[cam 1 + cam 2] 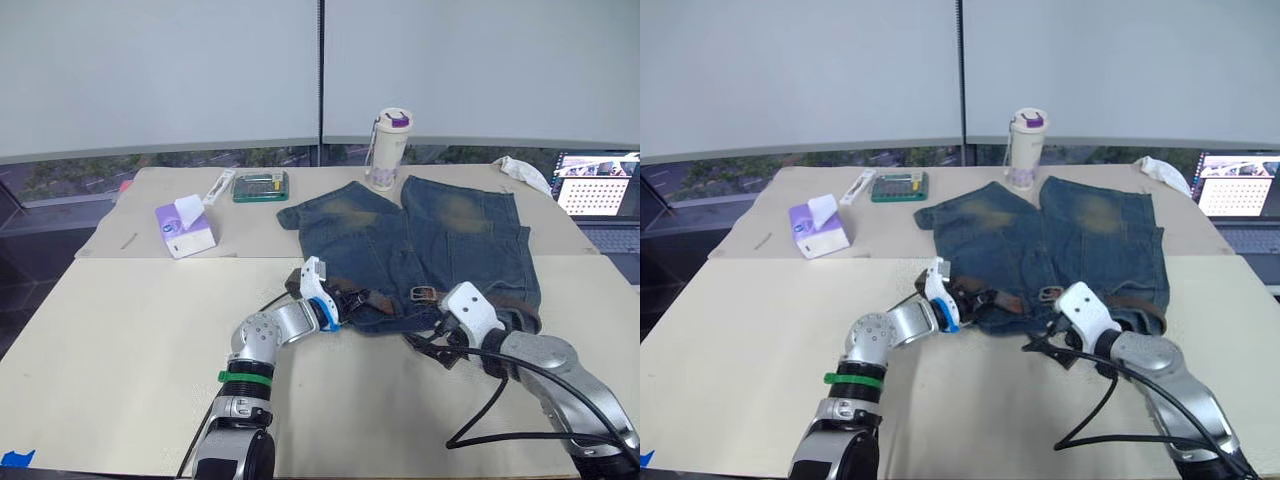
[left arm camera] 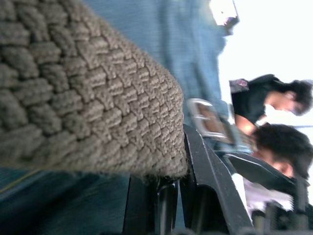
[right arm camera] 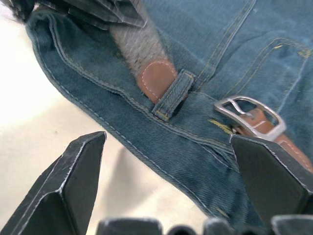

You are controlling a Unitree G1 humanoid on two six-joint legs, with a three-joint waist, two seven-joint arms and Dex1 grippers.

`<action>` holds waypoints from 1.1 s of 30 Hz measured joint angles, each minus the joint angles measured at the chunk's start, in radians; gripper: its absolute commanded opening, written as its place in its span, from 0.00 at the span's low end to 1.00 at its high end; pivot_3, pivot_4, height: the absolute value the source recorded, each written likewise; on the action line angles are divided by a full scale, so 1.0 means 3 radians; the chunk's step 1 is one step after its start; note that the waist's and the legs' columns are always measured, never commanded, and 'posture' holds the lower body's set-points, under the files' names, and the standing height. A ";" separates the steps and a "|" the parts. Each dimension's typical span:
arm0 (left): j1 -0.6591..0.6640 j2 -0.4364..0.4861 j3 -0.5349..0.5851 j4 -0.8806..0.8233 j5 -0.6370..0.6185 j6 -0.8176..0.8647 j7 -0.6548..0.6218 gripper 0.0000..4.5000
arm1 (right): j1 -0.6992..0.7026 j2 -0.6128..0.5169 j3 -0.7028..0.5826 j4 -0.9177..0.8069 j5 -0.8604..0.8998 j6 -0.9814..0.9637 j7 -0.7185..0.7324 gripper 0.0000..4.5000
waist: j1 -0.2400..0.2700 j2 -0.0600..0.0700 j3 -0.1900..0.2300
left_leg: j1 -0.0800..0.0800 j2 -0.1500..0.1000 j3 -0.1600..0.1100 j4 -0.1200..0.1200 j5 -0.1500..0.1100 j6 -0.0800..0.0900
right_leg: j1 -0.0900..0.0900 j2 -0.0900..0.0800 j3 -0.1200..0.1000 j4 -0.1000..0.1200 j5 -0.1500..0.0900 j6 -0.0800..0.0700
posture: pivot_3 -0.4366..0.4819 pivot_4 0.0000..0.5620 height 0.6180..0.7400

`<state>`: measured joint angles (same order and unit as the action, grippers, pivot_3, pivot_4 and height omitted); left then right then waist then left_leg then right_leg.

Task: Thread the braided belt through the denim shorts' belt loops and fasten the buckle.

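Belt (image 3: 139, 46) mostly hidden under the waistband of the shorts (image 1: 420, 245); visible parts are the woven strap by the left gripper (image 1: 318, 290), its leather tip tucked at a belt loop (image 3: 172, 94), and the buckle (image 3: 250, 117) further along the waistband. Left fingers (image 2: 205, 186) look clamped on the woven strap, which blocks most of the left wrist view. Right gripper (image 3: 168, 183) hovers over the waistband edge near the buckle, fingers wide apart, nothing between them. Shorts lie flat on the beige desk (image 1: 110, 350), waistband toward the robot, legs pointing to the window. Grey blinds cover the window behind. Around: tissue box (image 1: 185, 228) well left of the shorts, green tray (image 1: 261, 186), bottle with purple lid (image 1: 389, 148) just beyond the shorts' legs, laptop (image 1: 598, 195) at far right, partly cut off. Two people show in the left wrist view.
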<state>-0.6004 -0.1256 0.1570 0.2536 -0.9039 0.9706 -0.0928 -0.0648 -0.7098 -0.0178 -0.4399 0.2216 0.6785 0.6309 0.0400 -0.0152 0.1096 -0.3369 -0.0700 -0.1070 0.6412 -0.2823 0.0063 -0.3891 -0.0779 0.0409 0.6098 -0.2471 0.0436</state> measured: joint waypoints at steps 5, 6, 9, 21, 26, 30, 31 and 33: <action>0.0157 0.0425 0.0218 -0.0673 -0.0221 0.0005 -0.0368 0.00 | 0.0199 -0.0234 -0.0234 0.0149 -0.0019 -0.0304 0.0184 0.99 | -0.0058 0.0002 0.0000 | 0.0003 0.0012 0.0002 -0.0002 0.0002 -0.0004 | -0.0001 0.0007 0.0001 0.0002 0.0000 0.0000 | 0.48 0.27 1.00; 0.0204 0.0534 0.0213 -0.0764 -0.0211 -0.0012 -0.0447 0.00 | 0.0217 -0.0279 -0.0249 0.0177 -0.0035 -0.0362 0.0209 0.99 | -0.0069 0.0003 0.0000 | 0.0003 0.0013 0.0002 -0.0002 0.0002 -0.0004 | -0.0001 0.0007 0.0001 0.0002 0.0000 0.0000 | 0.48 0.27 1.00; 0.0317 0.0780 0.0192 -0.0902 -0.0117 -0.0059 -0.0633 0.00 | 0.0243 -0.0371 -0.0264 0.0296 -0.0094 -0.0521 0.0259 0.99 | -0.0076 0.0003 -0.0001 | 0.0003 0.0011 0.0002 -0.0002 0.0002 -0.0004 | 0.0001 0.0006 0.0000 0.0001 0.0000 0.0000 | 0.48 0.27 1.00; 0.0449 0.1080 0.0386 -0.0885 0.0126 -0.0532 -0.0801 0.00 | 0.0018 -0.0700 -0.0247 0.1012 -0.0602 -0.1322 0.0281 0.99 | -0.0070 0.0004 0.0000 | 0.0004 0.0015 0.0004 -0.0002 0.0001 -0.0001 | 0.0001 0.0005 0.0002 0.0000 0.0000 -0.0001 | 0.48 0.27 1.00; 0.0462 0.1046 0.0361 -0.0852 0.0144 -0.0560 -0.0822 0.00 | -0.0230 -0.0600 0.0052 0.1363 -0.0809 -0.1537 0.0331 0.76 | -0.0081 0.0004 0.0000 | 0.0003 0.0016 0.0004 -0.0001 0.0001 -0.0001 | 0.0001 0.0004 0.0003 0.0000 0.0000 -0.0001 | 0.48 0.27 1.00; 0.0448 0.1093 0.0365 -0.0798 0.0163 -0.0638 -0.0854 0.00 | -0.0400 -0.0393 0.0165 0.1358 -0.0773 -0.1544 0.0455 0.44 | -0.0095 0.0006 -0.0001 | 0.0002 0.0021 0.0004 -0.0002 0.0001 -0.0003 | 0.0000 0.0007 0.0002 0.0001 0.0001 -0.0002 | 0.48 0.27 1.00; 0.0448 0.1138 0.0393 -0.0791 0.0166 -0.0656 -0.0859 0.00 | -0.0422 -0.0328 0.0175 0.1336 -0.0752 -0.1531 0.0485 0.37 | -0.0095 0.0007 -0.0001 | 0.0002 0.0022 0.0004 -0.0002 0.0001 -0.0003 | -0.0001 0.0007 0.0002 0.0001 0.0001 -0.0002 | 0.48 0.27 1.00; 0.0446 0.1202 0.0478 -0.0788 0.0168 -0.0688 -0.0859 0.00 | -0.0448 -0.0232 0.0237 0.1271 -0.0727 -0.1520 0.0523 0.21 | -0.0104 0.0009 -0.0002 | 0.0003 0.0025 0.0004 -0.0002 0.0001 -0.0003 | -0.0001 0.0007 0.0003 0.0002 0.0001 -0.0003 | 0.48 0.27 1.00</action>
<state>-0.4665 0.2351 0.3004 0.0171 -0.8534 0.7643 -0.3506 -0.1994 -0.7793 0.0532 -0.0587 0.0036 0.2226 0.7877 0.0087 -0.0126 0.1089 -0.3359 -0.0625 -0.1058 0.6406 -0.2819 0.0054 -0.3895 -0.0757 0.0418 0.6103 -0.2467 0.0428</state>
